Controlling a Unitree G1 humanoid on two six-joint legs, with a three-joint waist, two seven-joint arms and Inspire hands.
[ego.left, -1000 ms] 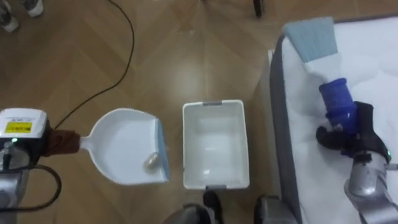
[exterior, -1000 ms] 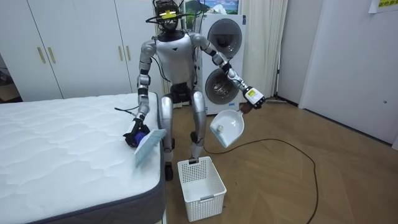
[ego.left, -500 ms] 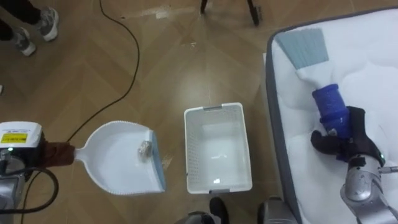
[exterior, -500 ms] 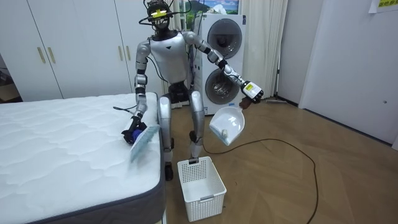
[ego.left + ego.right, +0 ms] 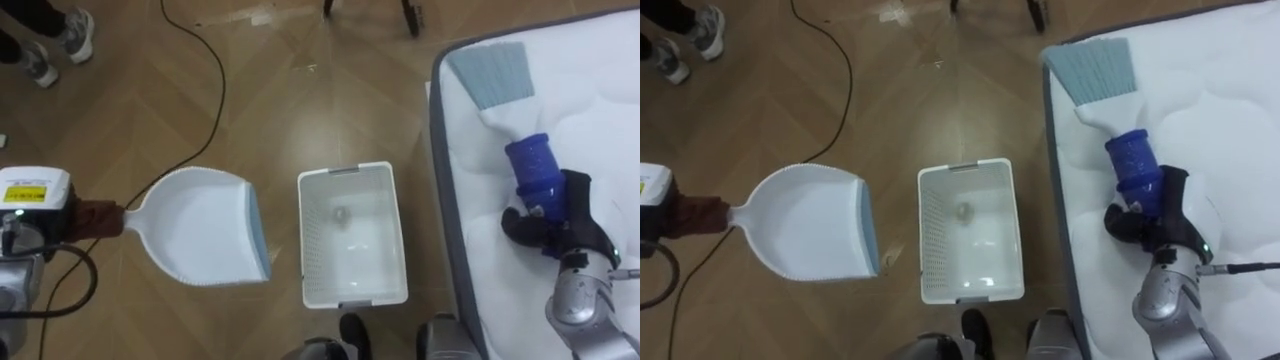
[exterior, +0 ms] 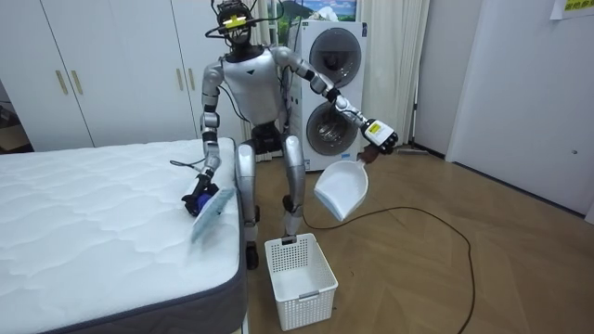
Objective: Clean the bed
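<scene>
White plastic basket on the floor holds a small crumpled wad. Half a second ago the wad lay in the dustpan, now empty. The left hand grips the dustpan's handle, basket just beyond the pan. The right hand has its fingers closed round the blue brush, bristles ahead of them on the bed.
</scene>
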